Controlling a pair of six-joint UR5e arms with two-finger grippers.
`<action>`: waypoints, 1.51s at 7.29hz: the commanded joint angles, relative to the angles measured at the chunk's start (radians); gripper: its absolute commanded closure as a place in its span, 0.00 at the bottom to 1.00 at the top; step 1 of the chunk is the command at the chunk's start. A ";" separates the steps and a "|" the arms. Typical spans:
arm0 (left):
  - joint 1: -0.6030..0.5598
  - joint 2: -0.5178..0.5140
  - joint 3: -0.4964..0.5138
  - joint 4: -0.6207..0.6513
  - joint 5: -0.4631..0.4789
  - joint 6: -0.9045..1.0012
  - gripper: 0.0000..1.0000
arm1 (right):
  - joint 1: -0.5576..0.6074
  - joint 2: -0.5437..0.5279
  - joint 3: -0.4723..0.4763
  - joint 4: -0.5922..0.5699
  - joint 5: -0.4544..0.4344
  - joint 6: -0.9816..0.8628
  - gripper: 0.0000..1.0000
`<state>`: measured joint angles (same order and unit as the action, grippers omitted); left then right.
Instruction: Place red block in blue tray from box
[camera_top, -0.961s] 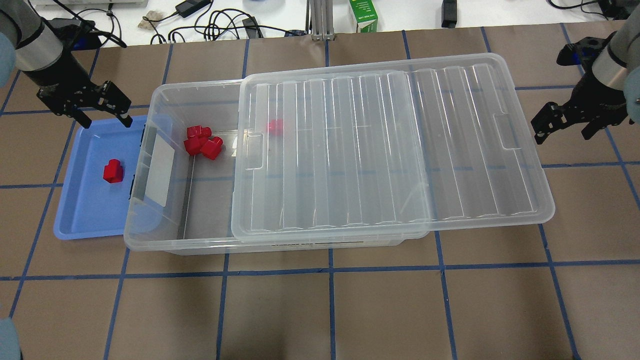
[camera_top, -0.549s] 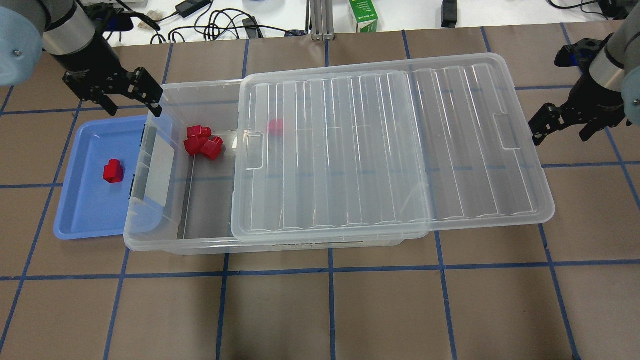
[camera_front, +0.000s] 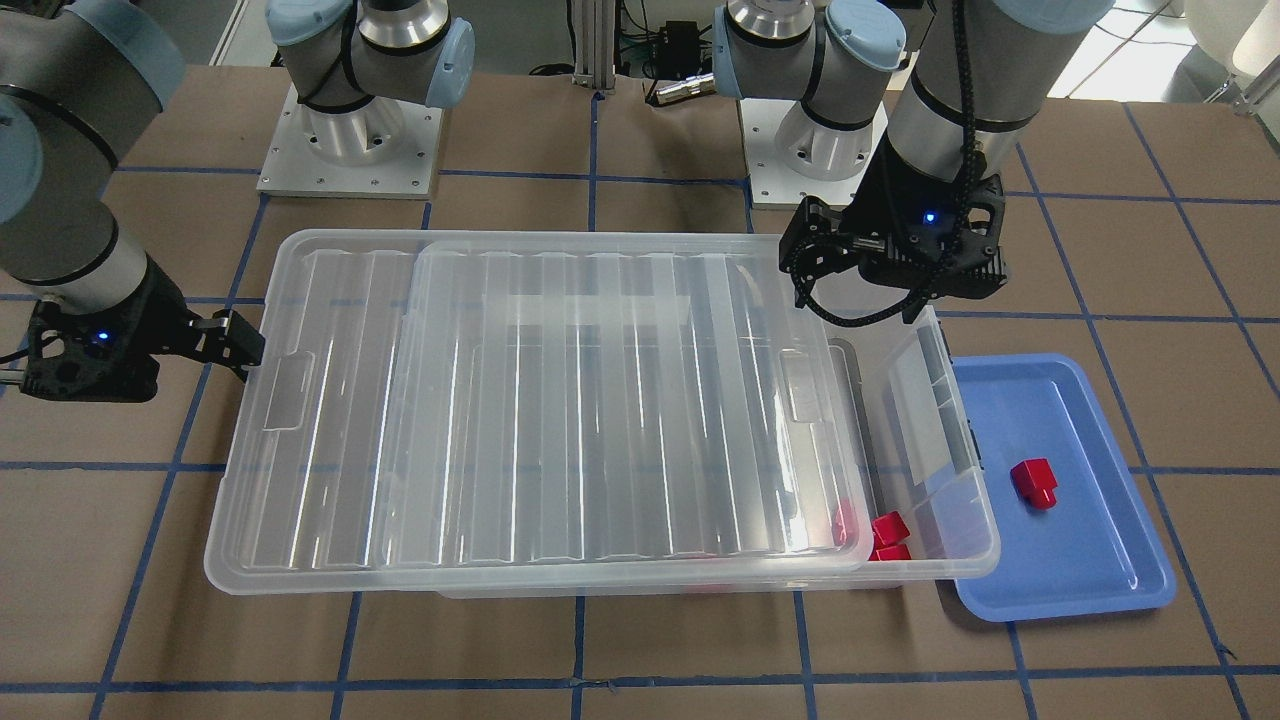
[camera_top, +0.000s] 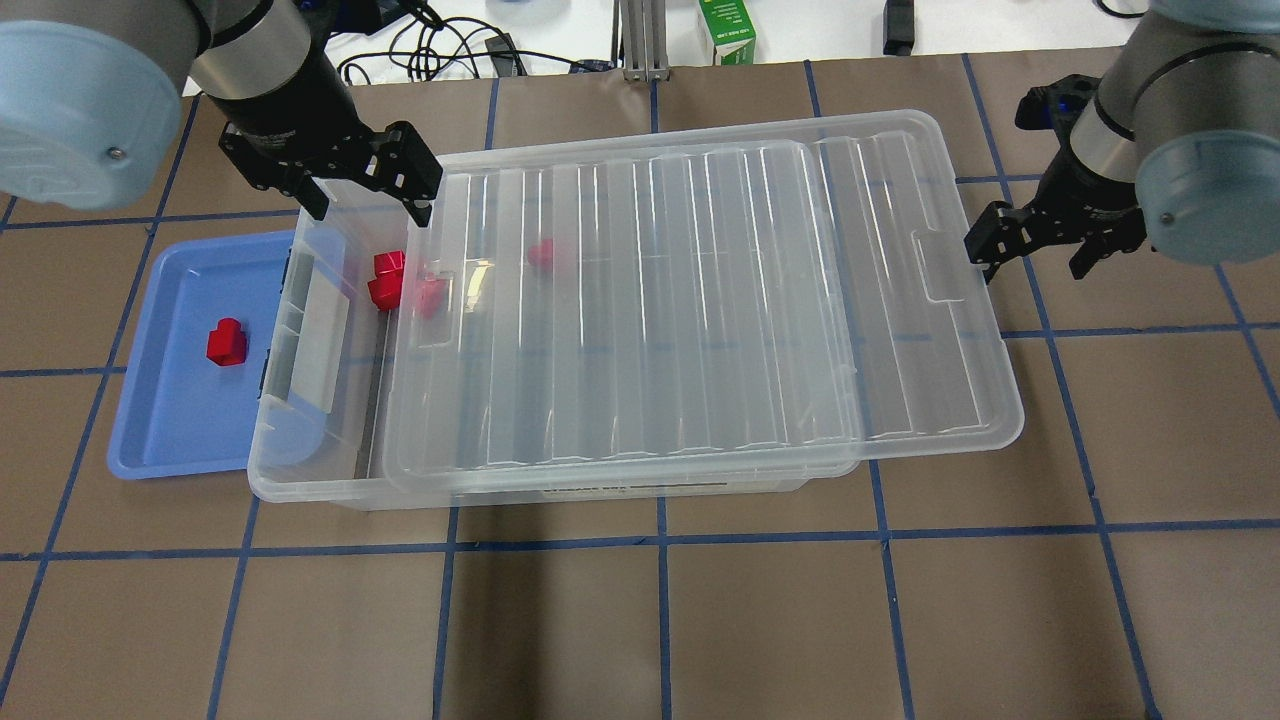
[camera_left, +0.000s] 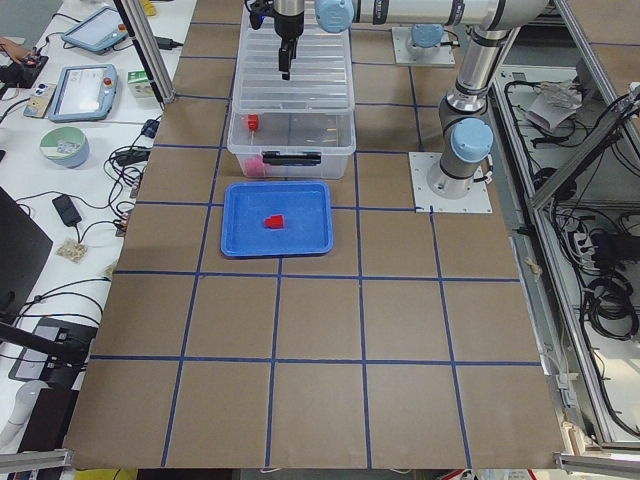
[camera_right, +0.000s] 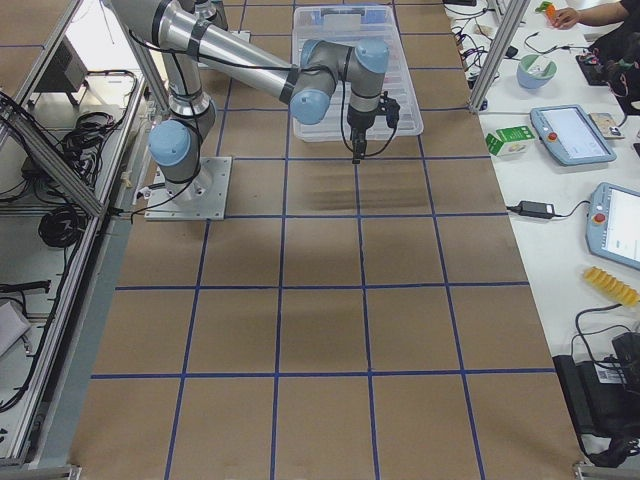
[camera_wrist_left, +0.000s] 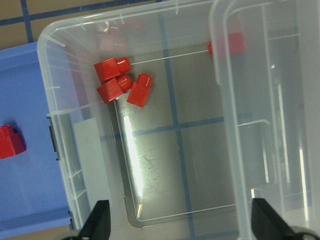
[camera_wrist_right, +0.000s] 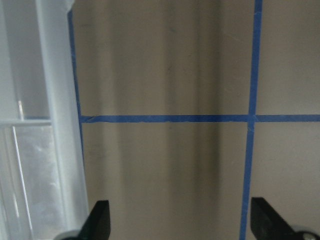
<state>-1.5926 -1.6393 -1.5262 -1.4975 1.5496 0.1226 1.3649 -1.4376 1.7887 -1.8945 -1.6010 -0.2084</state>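
The clear box (camera_top: 300, 478) lies across the table's middle, its ribbed lid (camera_top: 700, 300) covering all but its left end. Three red blocks (camera_top: 398, 280) cluster in the uncovered end and also show in the left wrist view (camera_wrist_left: 121, 83). Another red block (camera_top: 545, 254) shows through the lid. One red block (camera_top: 226, 342) lies in the blue tray (camera_top: 165, 430), which sits against the box's left end. My left gripper (camera_top: 365, 195) is open and empty above the box's far left corner. My right gripper (camera_top: 1030, 248) is open and empty at the lid's right edge.
Cables, a green carton (camera_top: 727, 30) and other gear lie on the white bench beyond the table's far edge. In the right wrist view the lid's rim (camera_wrist_right: 52, 125) is at the left, with brown paper and blue tape lines beside it.
The lid has slid left, covering more of the box opening. My left gripper moved right, from over the tray's far edge to over the box. My right gripper moved left with the lid's edge.
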 joint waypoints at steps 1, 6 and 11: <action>-0.004 0.019 -0.003 -0.015 0.000 -0.004 0.00 | 0.103 0.020 -0.012 -0.003 0.003 0.078 0.00; -0.003 0.038 0.014 -0.016 0.069 -0.075 0.00 | 0.160 0.034 -0.018 -0.048 0.029 0.101 0.00; 0.009 0.036 0.014 -0.017 0.066 -0.060 0.00 | 0.267 0.002 -0.413 0.367 0.015 0.237 0.02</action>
<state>-1.5885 -1.6037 -1.5151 -1.5140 1.6129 0.0513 1.5696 -1.4321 1.4852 -1.6556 -1.5785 -0.0360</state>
